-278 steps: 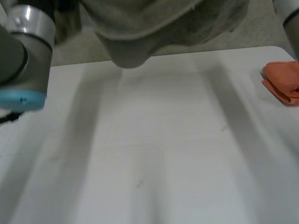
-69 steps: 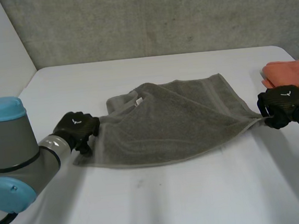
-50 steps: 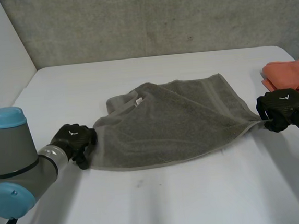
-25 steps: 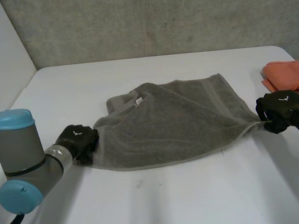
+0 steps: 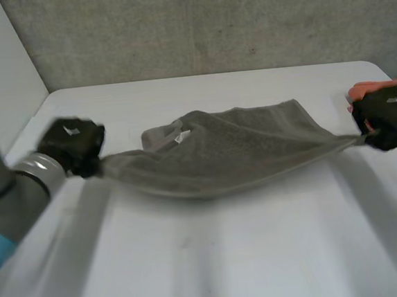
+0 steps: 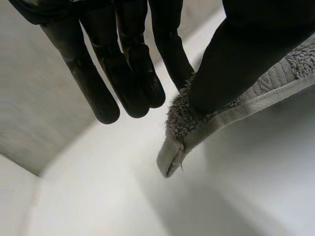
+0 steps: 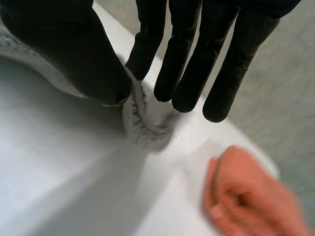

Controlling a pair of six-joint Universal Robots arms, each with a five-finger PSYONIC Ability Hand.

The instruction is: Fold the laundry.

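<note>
The left hand (image 5: 73,145), at the left middle of the head view, pinches one corner of the grey towel (image 5: 233,152): in its wrist view the thumb presses the hemmed corner against one of the fingers (image 6: 170,49), while the others hang straight and slightly spread beside it, touching nothing. The tip of the corner sticks out past the thumb, above the white table (image 5: 215,258). The right hand (image 5: 389,114), at the right middle of the head view, grips the opposite corner in the same way; its wrist view shows the thumb clamped on the fluffy corner against the nearest finger, with the remaining fingers (image 7: 221,69) straight and free. Between the two hands the towel is drawn out across the middle of the frame, its near edge raised at both ends and sagging towards the table in the centre, while its far part lies bunched on the tabletop with a small white tag (image 5: 182,137) showing just left of centre. An orange folded cloth (image 5: 360,91) sits on the table at the right edge, just behind the right hand and partly hidden by it; in the right wrist view it lies beyond the fingertips, apart from the towel corner. A grey wall (image 5: 208,22) runs along the top of the frame behind the table
</note>
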